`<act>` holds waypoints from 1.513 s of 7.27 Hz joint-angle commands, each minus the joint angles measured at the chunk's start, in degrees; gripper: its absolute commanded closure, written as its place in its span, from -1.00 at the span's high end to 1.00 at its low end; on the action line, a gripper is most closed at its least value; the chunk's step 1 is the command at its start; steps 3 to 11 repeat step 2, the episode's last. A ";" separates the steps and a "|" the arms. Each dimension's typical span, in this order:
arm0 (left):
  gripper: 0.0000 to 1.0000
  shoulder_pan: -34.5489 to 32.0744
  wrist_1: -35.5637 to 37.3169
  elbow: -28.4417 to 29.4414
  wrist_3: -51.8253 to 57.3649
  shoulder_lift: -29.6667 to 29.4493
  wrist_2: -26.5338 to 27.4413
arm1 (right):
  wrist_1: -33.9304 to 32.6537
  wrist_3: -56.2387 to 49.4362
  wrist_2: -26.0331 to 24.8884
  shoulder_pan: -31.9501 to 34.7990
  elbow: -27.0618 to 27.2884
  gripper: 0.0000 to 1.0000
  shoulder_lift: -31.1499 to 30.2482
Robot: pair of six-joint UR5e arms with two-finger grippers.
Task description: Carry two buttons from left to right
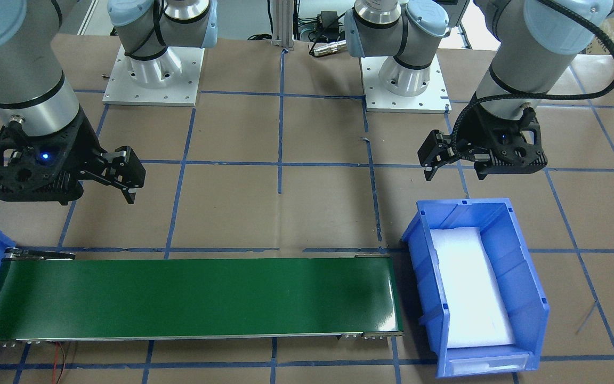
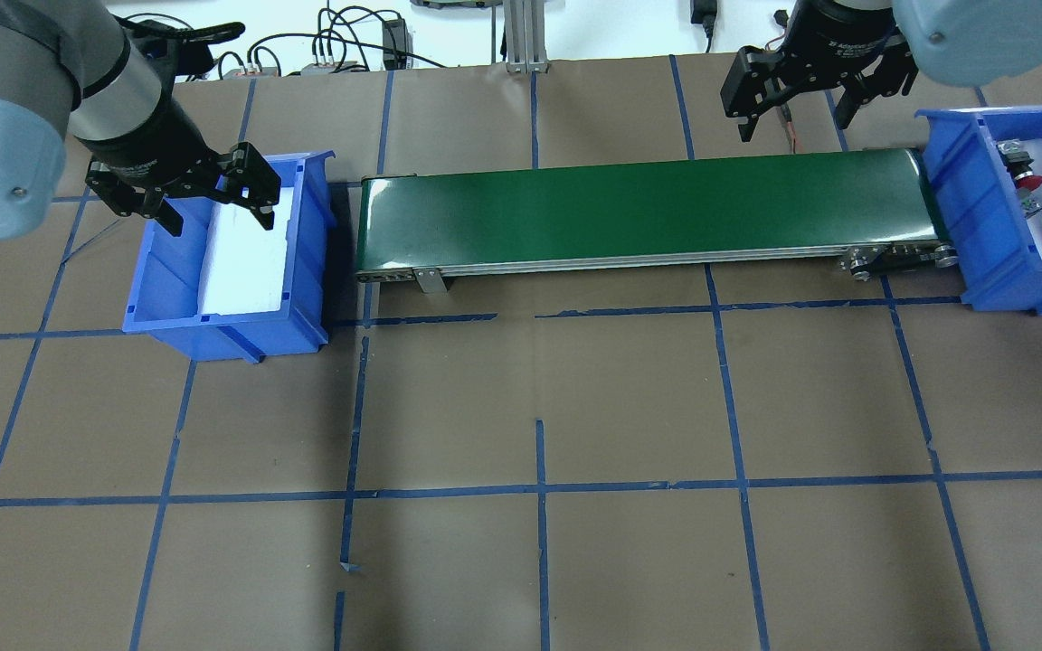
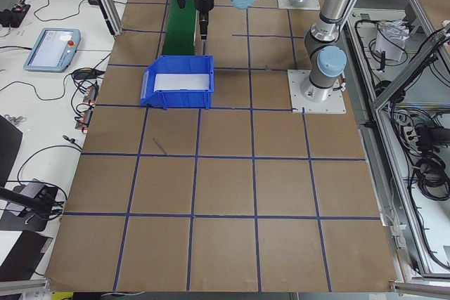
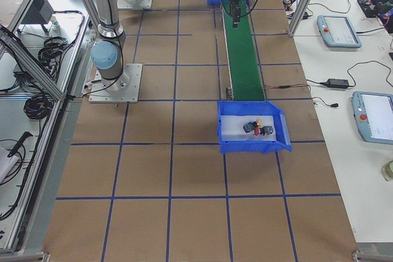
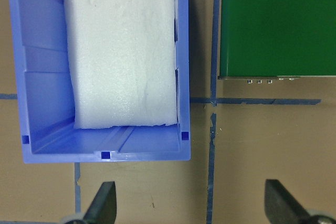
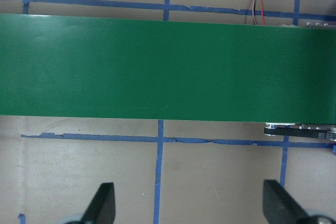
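Both buttons lie on the white foam in the right blue bin, at the conveyor's right end. The red button shows in the overhead view, and the exterior right view shows the red one next to the yellow button. My left gripper hovers open and empty above the left blue bin, which holds only white foam. My right gripper hovers open and empty over the far side of the green conveyor belt, near its right end. Open fingertips show in the left wrist view.
The belt runs between the two bins and carries nothing. The table is brown paper with a blue tape grid. Both arm bases stand on white plates behind the belt. Cables lie at the table's far edge.
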 commanded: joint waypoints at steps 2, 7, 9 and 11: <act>1.00 0.00 0.12 -0.18 0.08 0.03 -0.01 | 0.07 -0.03 0.09 -0.04 0.09 1.00 0.00; 1.00 0.00 0.12 -0.18 0.08 0.03 -0.01 | 0.07 -0.03 0.09 -0.04 0.09 1.00 0.00; 1.00 0.00 0.12 -0.18 0.08 0.03 -0.01 | 0.07 -0.03 0.09 -0.04 0.09 1.00 0.00; 1.00 0.00 0.12 -0.18 0.08 0.03 -0.01 | 0.07 -0.03 0.09 -0.04 0.09 1.00 0.00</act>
